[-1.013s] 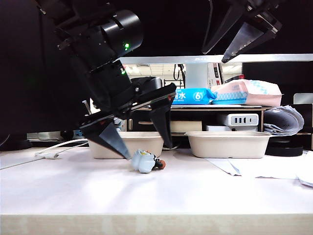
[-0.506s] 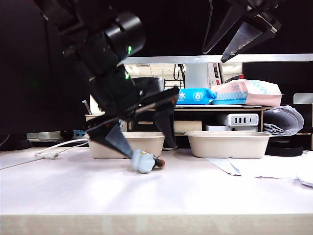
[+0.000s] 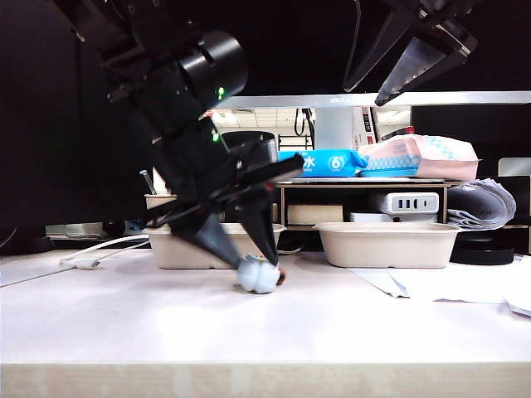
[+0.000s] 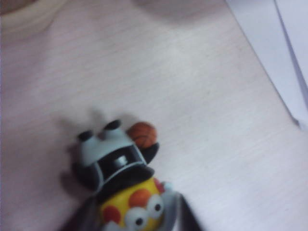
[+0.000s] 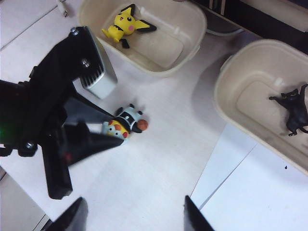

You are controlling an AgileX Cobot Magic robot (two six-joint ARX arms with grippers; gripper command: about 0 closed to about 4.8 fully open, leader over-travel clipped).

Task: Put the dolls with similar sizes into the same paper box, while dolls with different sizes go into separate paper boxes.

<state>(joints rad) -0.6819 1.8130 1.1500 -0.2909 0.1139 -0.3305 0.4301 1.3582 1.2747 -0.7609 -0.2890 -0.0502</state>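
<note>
The black-and-white panda doll (image 3: pixel 259 275) with its orange ball lies on the white table in front of the left paper box and nearer the front edge. My left gripper (image 3: pixel 253 264) points down over it, its fingers pressed to both sides of the doll (image 4: pixel 122 183). From the right wrist view the left gripper (image 5: pixel 103 132) covers part of the doll (image 5: pixel 126 126). A yellow doll (image 5: pixel 122 26) lies in the left paper box (image 5: pixel 192 43). A thin black figure (image 5: pixel 293 113) lies in the right paper box (image 5: pixel 226 82). My right gripper (image 3: pixel 365 93) hangs high, open and empty (image 5: pixel 134 219).
White paper sheets (image 5: pixel 250 192) lie on the table below the right box. Behind the left box (image 3: pixel 174 249) and right box (image 3: pixel 386 245) stands a low shelf with tissue packs (image 3: pixel 332 162) and a power strip (image 3: pixel 402 203). A white cable (image 3: pixel 91 253) runs at far left.
My left gripper sank a little onto the panda doll and its wide-open fingers closed against it; the doll shifted slightly right. The right gripper stayed put.
</note>
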